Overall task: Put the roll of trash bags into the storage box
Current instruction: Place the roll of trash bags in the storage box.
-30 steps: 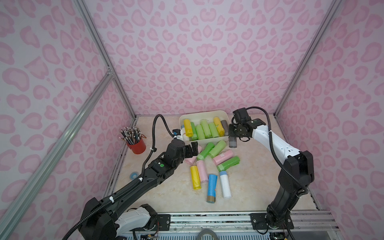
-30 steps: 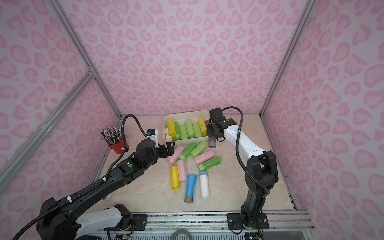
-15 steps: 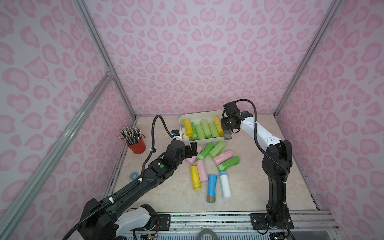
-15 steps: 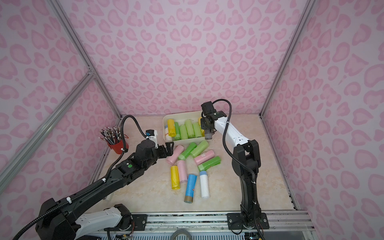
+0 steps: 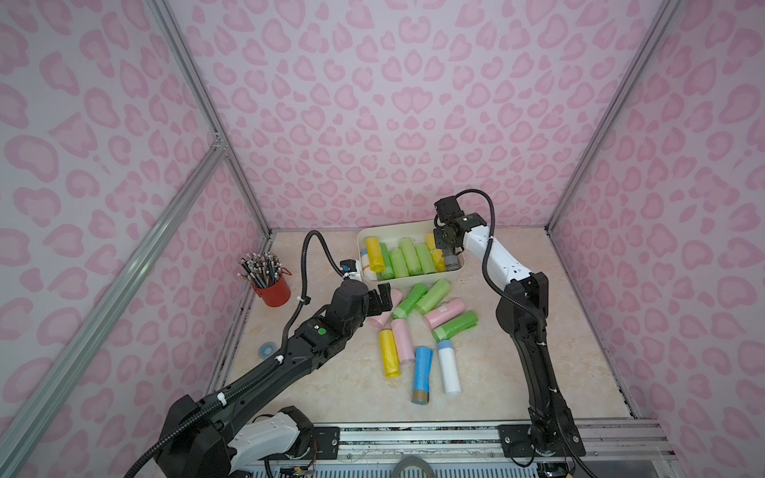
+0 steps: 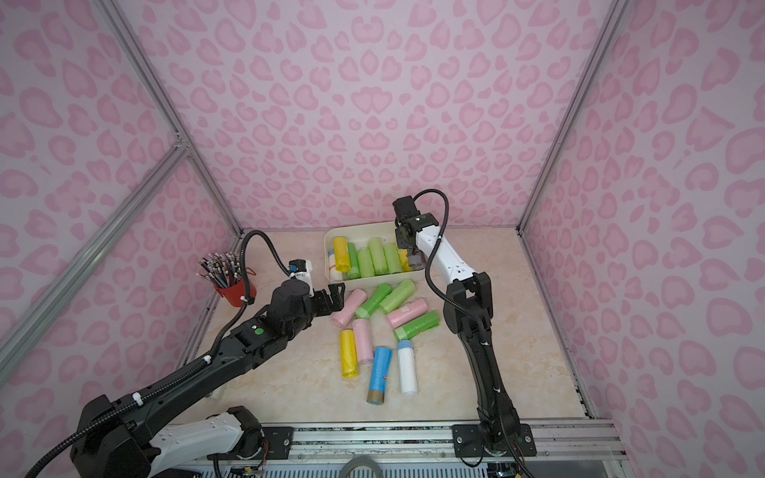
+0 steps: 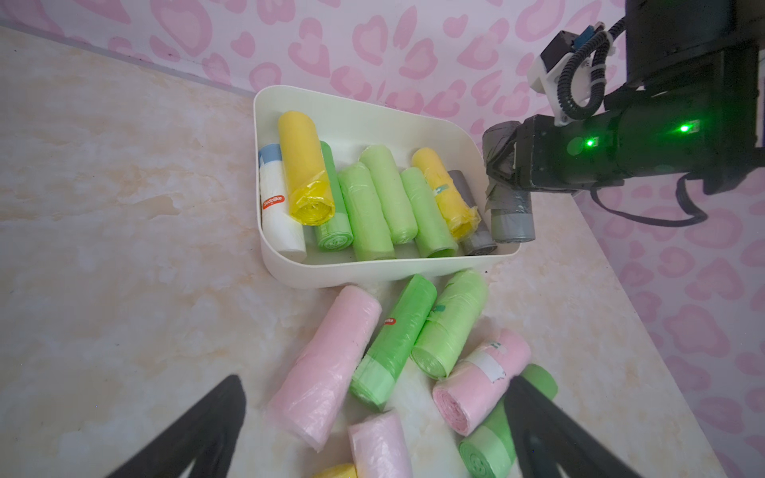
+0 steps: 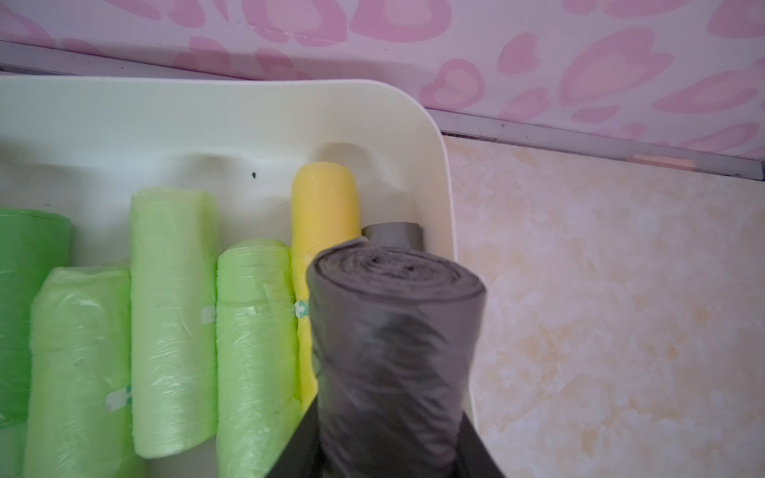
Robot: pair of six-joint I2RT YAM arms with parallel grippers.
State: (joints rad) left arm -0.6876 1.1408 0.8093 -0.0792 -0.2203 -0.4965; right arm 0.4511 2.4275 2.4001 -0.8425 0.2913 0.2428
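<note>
Your right fingers (image 8: 482, 451) still pinch the grey roll (image 7: 511, 219), but compared with one second ago they have carried it from just outside the near right corner of the storage box (image 7: 372, 269) to a place above the box's right end. There it hangs over a second grey roll (image 7: 472, 225) that lies inside, and whether it already touches the wall I cannot tell well. Your left fingers (image 7: 207, 426) stay spread wide as before, low over the pink roll (image 7: 327, 364) on the desk (image 5: 331, 372).
</note>
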